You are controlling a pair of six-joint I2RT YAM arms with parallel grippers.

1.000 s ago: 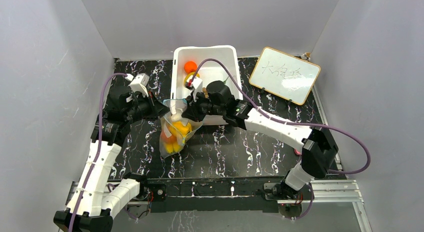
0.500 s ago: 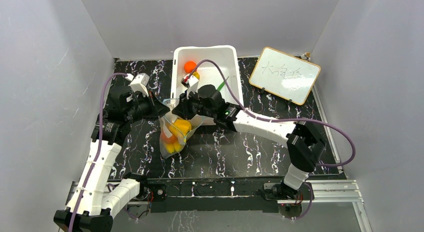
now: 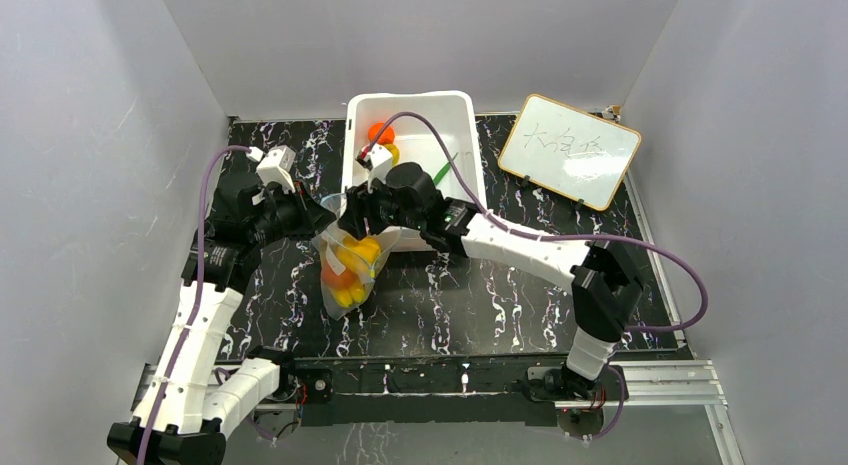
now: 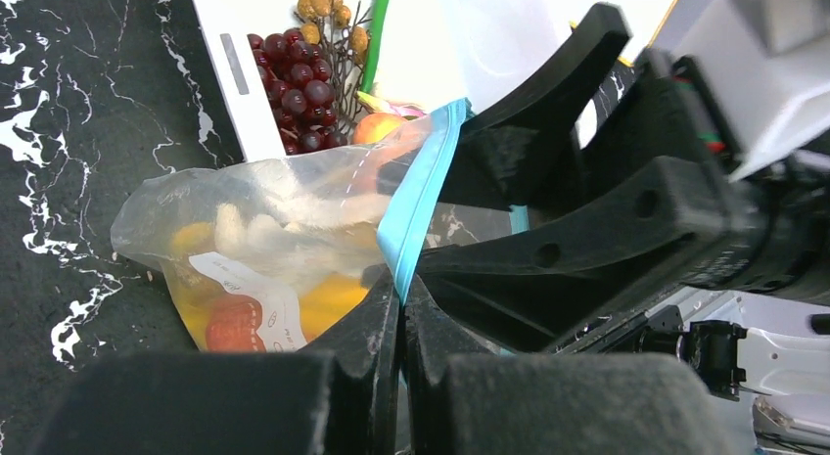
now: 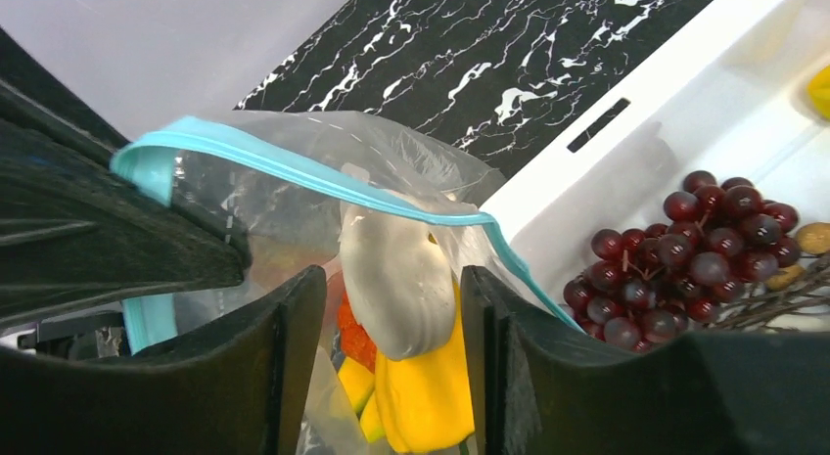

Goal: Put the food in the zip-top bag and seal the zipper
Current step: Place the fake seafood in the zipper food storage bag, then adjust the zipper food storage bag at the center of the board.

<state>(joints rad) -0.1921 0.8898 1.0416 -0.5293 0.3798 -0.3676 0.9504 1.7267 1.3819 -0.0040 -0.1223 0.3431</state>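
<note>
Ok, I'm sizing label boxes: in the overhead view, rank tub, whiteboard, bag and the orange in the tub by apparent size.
1. tub, largest, though partly covered
2. whiteboard, somewhat smaller
3. bag, crumpled
4. orange, clearly smallest

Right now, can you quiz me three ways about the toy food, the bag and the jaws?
1. Where are the dark red grapes? A on the table B in the white tub C on the whiteboard
2. What colour is the zipper on the zip-top bag? A teal-blue B red C green
3. How are the left jaws? A wide open B holding a banana C shut on the zipper
Answers: 1 B, they lie inside its wall; 2 A, the mouth strip is teal-blue; 3 C, they pinch the strip, no gap.
</note>
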